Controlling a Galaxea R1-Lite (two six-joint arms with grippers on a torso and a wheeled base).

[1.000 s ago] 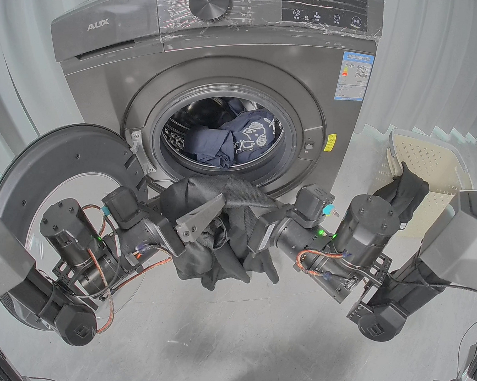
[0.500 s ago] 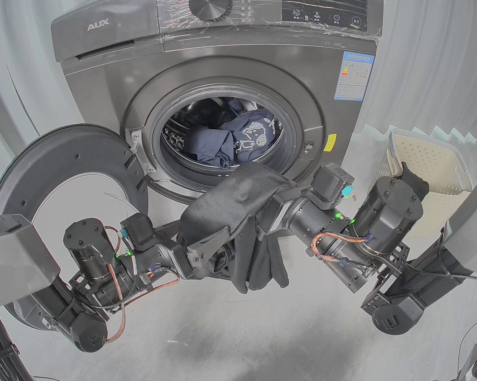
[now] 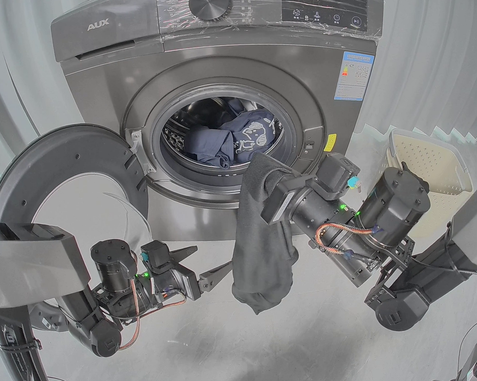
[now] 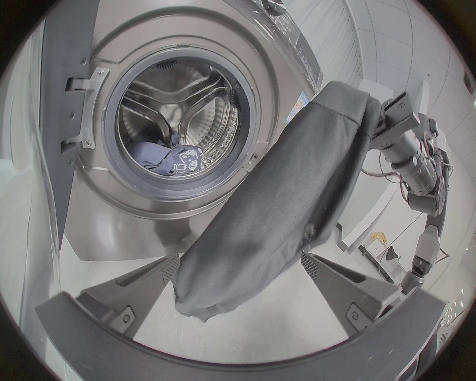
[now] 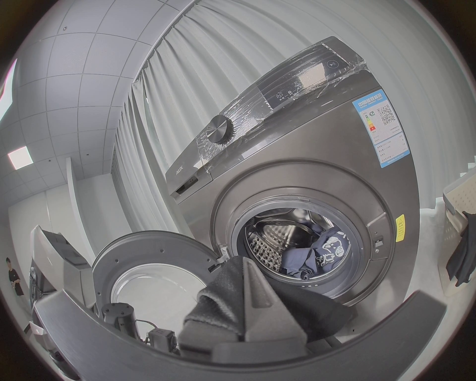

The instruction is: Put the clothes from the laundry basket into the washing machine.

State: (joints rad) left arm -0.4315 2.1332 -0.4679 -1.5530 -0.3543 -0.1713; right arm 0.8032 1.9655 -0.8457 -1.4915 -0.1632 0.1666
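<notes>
The right gripper pinched a dark grey cloth garment hanging before the grey metal washing machine; near left, the left gripper had its fingers spread.

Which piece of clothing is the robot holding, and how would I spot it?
Find the grey washing machine with its round door swung open. At the lower edge of its opening, a dark grey garment hangs from the right gripper. Unlike the navy clothes lying inside the drum, it dangles outside, over the floor.

One washing machine, one laundry basket
</notes>
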